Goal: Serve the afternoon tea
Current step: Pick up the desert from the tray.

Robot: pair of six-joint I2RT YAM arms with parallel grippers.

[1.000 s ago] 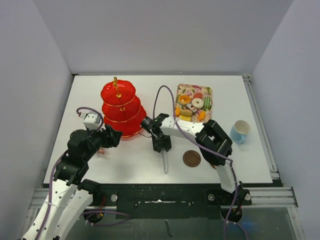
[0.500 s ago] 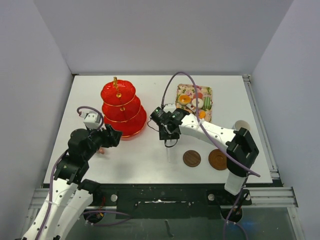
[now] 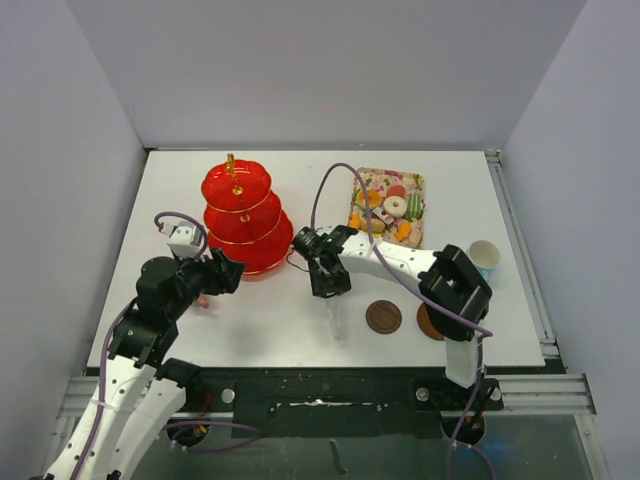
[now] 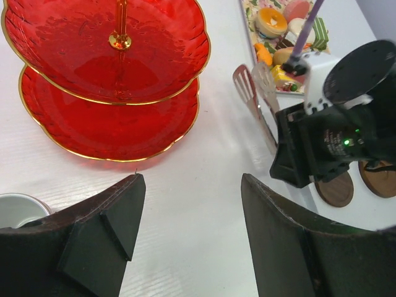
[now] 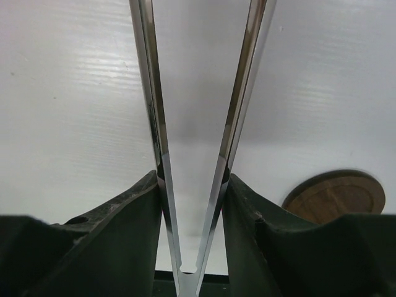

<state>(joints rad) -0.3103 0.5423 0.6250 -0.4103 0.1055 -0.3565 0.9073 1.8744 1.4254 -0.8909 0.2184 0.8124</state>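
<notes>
The red three-tier stand [image 3: 240,215] with its gold handle stands at the back left, its lower tiers [image 4: 111,117] bare. Small cakes and sweets fill a flowered tray [image 3: 388,205] at the back middle. My right gripper [image 3: 328,283] is shut on metal tongs [image 5: 151,93] over the table between stand and tray; their flat tips [image 4: 257,86] show in the left wrist view. My left gripper [image 4: 192,185] hangs open with nothing in it, just in front of the stand. Two brown saucers [image 3: 383,317] [image 3: 430,322] lie near the front. The light-blue cup [image 3: 483,258] stands at the right.
A cup rim [image 4: 15,207] shows beside my left finger; a pinkish bit [image 3: 203,298] peeks out under the left arm. The right arm's elbow [image 3: 455,285] overhangs the right-hand saucer and part of the blue cup. Grey walls close the table's left, back and right sides.
The right arm swung with the tongs towards the tray and came back nearer the front. Its elbow shifted, first clear of the blue cup, then hiding most of it, now part-covering it. The left arm has not moved.
</notes>
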